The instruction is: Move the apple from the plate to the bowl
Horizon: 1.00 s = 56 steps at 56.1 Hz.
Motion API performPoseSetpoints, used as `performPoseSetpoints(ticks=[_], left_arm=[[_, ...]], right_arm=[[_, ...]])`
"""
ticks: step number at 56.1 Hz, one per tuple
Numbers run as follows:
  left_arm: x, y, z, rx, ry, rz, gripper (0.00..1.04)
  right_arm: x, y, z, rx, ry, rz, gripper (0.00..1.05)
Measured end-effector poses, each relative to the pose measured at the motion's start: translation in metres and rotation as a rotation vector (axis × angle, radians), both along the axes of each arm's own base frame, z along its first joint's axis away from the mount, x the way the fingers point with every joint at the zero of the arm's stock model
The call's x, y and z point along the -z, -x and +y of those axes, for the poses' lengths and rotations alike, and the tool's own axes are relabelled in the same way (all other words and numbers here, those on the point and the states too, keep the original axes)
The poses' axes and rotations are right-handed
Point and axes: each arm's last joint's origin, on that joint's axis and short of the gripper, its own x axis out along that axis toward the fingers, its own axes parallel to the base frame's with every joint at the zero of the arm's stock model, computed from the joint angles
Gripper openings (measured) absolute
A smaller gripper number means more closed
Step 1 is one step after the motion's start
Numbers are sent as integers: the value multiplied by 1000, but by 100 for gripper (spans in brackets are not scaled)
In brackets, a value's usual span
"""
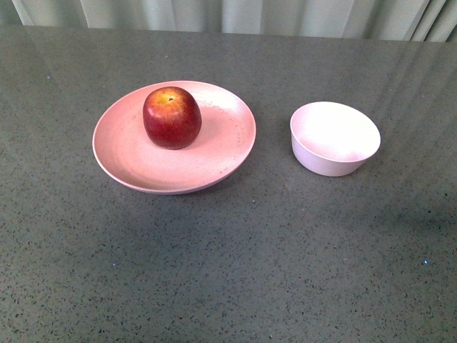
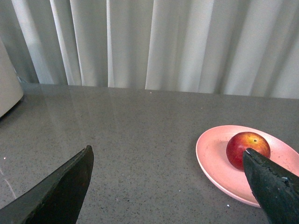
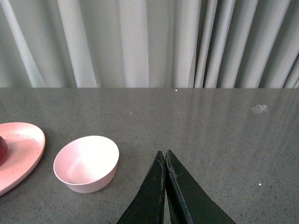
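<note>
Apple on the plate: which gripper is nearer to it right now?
Left. The open left gripper has the apple close ahead of it. The shut right gripper sits past the bowl, which lies between it and the apple.

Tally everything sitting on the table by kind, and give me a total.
Apple: 1
Plate: 1
Bowl: 1
Total: 3
</note>
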Motion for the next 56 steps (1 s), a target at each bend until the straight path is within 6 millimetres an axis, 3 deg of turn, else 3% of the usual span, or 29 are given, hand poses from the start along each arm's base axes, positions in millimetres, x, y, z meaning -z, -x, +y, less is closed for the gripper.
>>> performPoseSetpoints(ticks=[56], left_arm=[[0, 0, 0, 0, 0, 0, 96]], right_arm=[[2, 32, 0, 1, 0, -1, 2]])
